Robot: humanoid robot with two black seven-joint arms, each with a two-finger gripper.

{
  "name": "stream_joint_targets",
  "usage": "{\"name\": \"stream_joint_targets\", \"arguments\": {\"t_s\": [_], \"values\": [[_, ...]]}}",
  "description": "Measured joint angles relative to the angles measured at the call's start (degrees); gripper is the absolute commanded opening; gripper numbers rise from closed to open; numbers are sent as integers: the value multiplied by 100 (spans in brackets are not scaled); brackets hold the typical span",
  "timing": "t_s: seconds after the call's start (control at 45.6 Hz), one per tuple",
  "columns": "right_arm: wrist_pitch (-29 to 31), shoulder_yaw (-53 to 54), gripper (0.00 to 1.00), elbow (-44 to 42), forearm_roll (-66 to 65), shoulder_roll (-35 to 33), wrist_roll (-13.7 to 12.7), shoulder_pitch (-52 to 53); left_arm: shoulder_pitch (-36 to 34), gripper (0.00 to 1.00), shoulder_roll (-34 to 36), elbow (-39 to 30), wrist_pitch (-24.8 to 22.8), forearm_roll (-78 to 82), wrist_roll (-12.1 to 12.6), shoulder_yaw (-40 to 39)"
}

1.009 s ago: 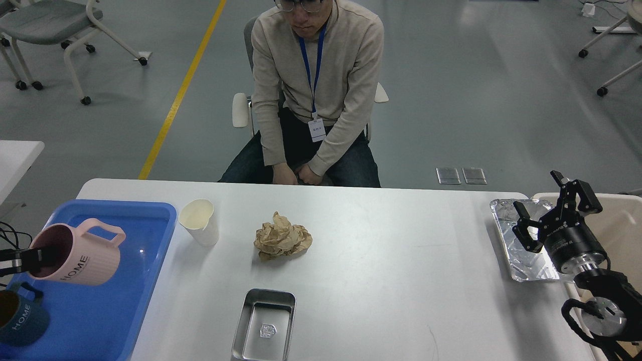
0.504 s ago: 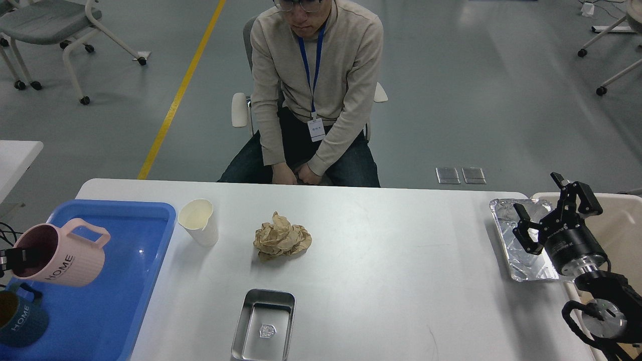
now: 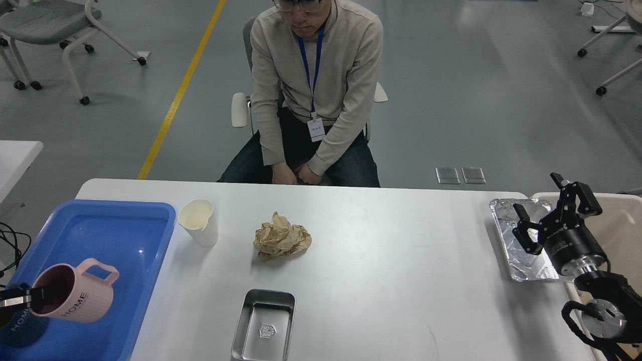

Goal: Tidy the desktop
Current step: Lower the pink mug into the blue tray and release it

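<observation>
Large white rounded-corner desktop (image 3: pixel 391 281) across lower centre of frame, bearing cream paper cup (image 3: pixel 199 221), crumpled brown paper ball (image 3: pixel 282 242), rectangular steel tin (image 3: pixel 264 326) and foil tray (image 3: pixel 521 240) at right. At lower left, left gripper (image 3: pixel 22 299) clenched on rim of pink ribbed "HOME" mug (image 3: pixel 75 297), above blue plastic tray (image 3: pixel 125 220). At right edge, right gripper (image 3: pixel 554 213) released, fingers spread above foil tray

Pink mug (image 3: pixel 75 296) — blue tray (image 3: pixel 120 225)
</observation>
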Motion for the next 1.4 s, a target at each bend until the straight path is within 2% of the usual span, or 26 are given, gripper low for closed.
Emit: {"name": "stream_joint_targets", "arguments": {"t_s": [0.351,0.899,0.987,1.053,1.074,1.294,1.36,1.403], "values": [[0,0,100,-3,0,14,0,-11,150,1,-362,653,299,-4,-29,332],[0,0,100,-3,0,12,0,-11,410,3,-1122,1287,539,-51,-9,360],[0,0,100,-3,0,15,0,-12,410,13,-1160,1305,540,-57,-9,360],[0,0,100,-3,0,16,0,-12,410,36,-1196,1308,540,-66,-12,360],[0,0,100,-3,0,17,0,-12,410,41,-1208,1308,540,-74,-13,360],[0,0,100,-3,0,17,0,-12,411,63,-1285,1308,525,-127,-31,344],[0,0,100,-3,0,17,0,-12,410,74,-1291,1308,516,-129,-33,344],[0,0,100,-3,0,17,0,-12,410,78,-1293,1304,508,-139,-34,344]]}}
